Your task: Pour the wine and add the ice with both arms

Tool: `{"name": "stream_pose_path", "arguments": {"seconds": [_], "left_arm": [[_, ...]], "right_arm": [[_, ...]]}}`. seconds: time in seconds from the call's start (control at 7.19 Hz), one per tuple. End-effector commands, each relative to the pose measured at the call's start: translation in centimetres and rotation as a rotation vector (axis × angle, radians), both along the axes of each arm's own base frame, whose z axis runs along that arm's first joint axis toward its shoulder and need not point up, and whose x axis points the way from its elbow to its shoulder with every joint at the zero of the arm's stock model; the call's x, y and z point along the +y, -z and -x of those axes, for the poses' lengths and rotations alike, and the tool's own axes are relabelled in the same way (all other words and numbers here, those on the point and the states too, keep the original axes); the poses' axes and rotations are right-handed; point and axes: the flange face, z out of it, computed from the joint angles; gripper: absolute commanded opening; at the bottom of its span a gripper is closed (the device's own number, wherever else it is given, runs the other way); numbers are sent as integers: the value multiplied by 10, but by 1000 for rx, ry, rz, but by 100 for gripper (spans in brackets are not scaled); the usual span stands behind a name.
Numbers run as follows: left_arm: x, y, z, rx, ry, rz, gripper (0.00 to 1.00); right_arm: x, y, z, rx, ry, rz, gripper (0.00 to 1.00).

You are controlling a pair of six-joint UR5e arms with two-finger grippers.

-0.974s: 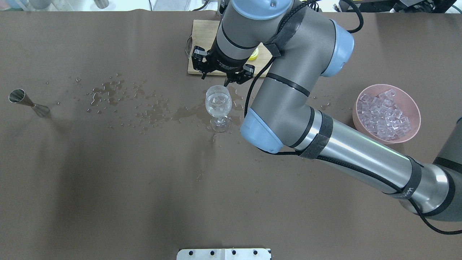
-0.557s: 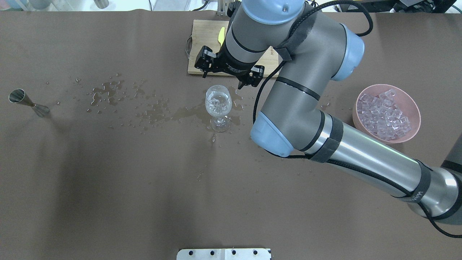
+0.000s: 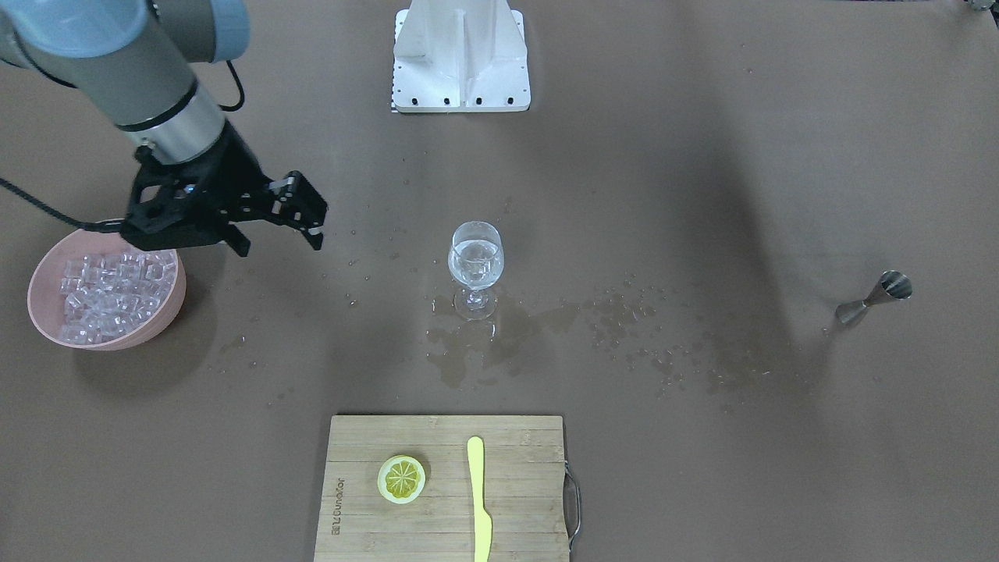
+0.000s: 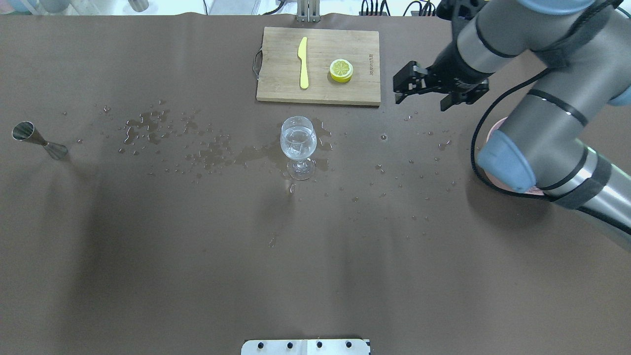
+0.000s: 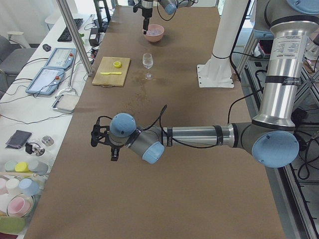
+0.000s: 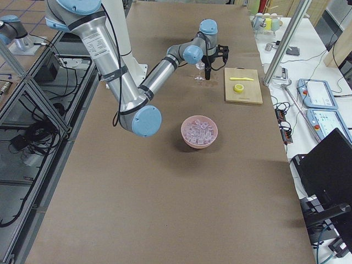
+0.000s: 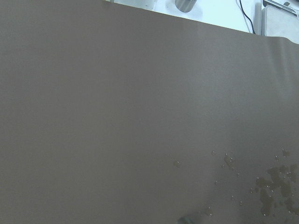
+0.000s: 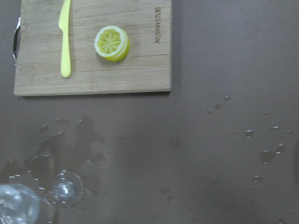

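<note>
R black two-finger end effector [image 3: 279,240] hangs w/ fingers spread, nothing btwn them, just beside pink round bowl [image 3: 125,340] heaped w/ small clear ice cubes [image 3: 105,293]. Clear stemmed wine glass [image 4: 297,140] stands upright mid brown surface [image 4: 148,246], well apart from that end effector. It holds a little clear wine [image 3: 475,257] + some cubes, w/ wet patches round its foot. L end effector [image 5: 102,144] hangs high over surface's left end; open or closed, can't tell.
</note>
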Motion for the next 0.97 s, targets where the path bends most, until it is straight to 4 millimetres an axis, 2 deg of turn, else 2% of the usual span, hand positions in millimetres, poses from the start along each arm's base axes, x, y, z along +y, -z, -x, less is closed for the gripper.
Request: {"name": "stream_pose_path", "arguments": {"seconds": [0.0,0.14,0.28,0.42,0.56,0.7,0.84], "left_arm": [[6,-13,1,-40,-25,-28,98],[10,-29,4,-81,1,22,98],[9,-33,3,-94,-15,28,98],[4,-31,3,-121,-38,13,98],[-1,-30,-29,-158,-98,48,98],[-8,-31,-29,-199,-153,36,98],[-15,-33,-28,-239,-219,23,98]], "right_arm": [[0,-101,-103,76,77,-79,100],[4,-146,-142,125,121,-127,100],[8,-177,-177,162,147,-167,100],[15,-199,-200,185,163,-182,100],[14,-218,-219,204,179,-201,100],[11,-227,-233,217,182,-209,100],[13,-249,-251,229,187,-202,100]]}}
